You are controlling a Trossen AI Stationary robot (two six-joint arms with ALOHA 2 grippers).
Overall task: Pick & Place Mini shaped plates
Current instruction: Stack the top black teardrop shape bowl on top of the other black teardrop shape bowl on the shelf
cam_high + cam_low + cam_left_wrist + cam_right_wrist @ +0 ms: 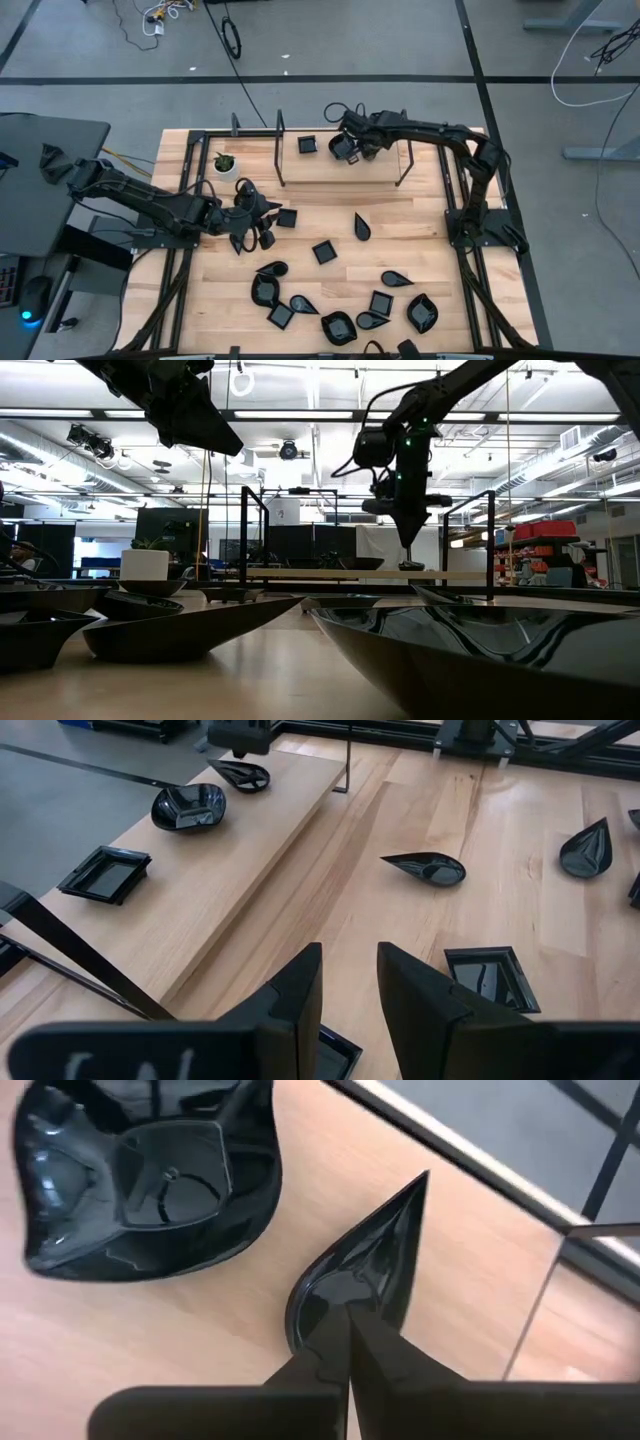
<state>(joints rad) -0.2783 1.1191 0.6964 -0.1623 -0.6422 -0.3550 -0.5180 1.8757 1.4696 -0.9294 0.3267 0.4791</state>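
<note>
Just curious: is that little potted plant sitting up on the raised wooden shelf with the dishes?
No, the potted plant stands on the table left of the raised shelf.

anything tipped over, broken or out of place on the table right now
Nothing stands out. The mini shaped plates lie scattered but upright on the table, three more sit on the raised shelf, and the plant pot stands upright. No chips or spills show.

On the raised shelf (340, 170) at twelve o'clock lie three plates (308, 145); the rest (340, 325) scatter toward six.
</note>
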